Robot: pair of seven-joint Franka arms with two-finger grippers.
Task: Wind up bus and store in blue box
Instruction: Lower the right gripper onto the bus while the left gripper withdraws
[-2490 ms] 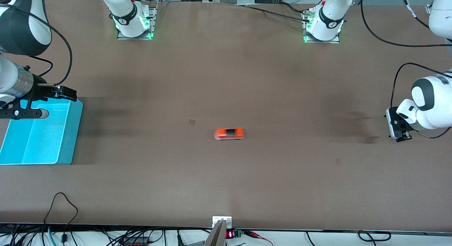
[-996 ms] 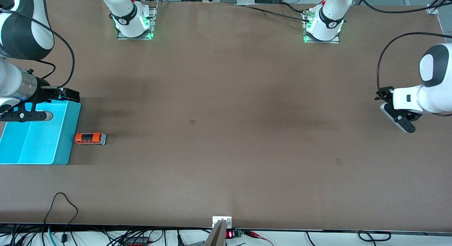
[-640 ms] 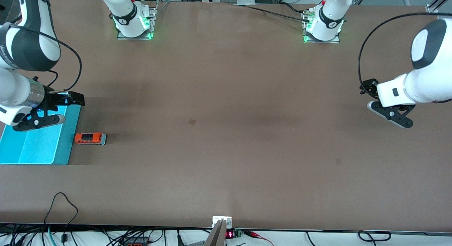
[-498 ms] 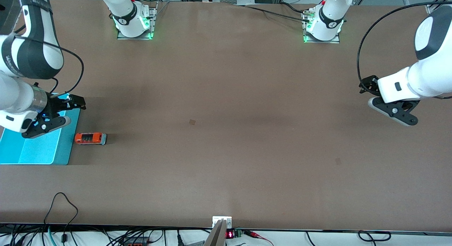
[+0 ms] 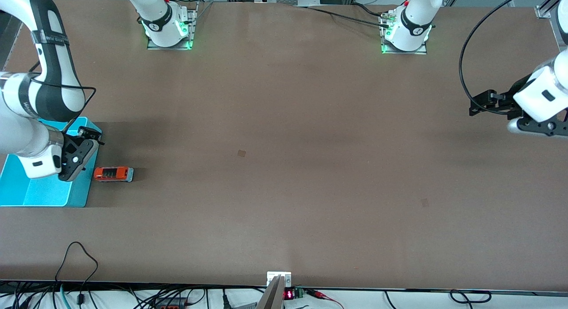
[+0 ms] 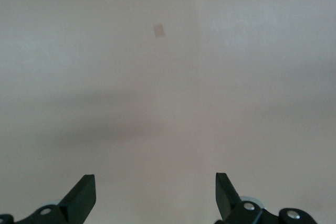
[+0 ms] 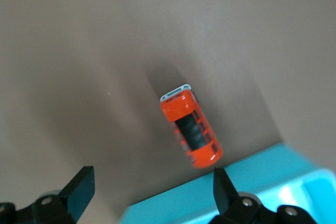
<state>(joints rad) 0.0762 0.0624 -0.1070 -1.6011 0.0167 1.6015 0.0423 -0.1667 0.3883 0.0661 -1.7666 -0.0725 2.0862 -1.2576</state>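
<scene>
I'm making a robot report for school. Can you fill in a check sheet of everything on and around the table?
Surface: brown table, bare but for small marks.
Job's things: bus on the table, beside the blue box, not in it.
Clutter: nothing seen.
Grippers: right gripper open, over the box's edge next to the bus; left gripper open, empty, at the left arm's end of the table.
Cables: black cables at the table's near edge.
Surroundings: two arm bases with green lights.

I've got an orange bus [image 5: 113, 173] with dark roof panels and pale trim; light cyan-blue box [image 5: 42, 193]; plain brown table [image 5: 284, 167].
</scene>
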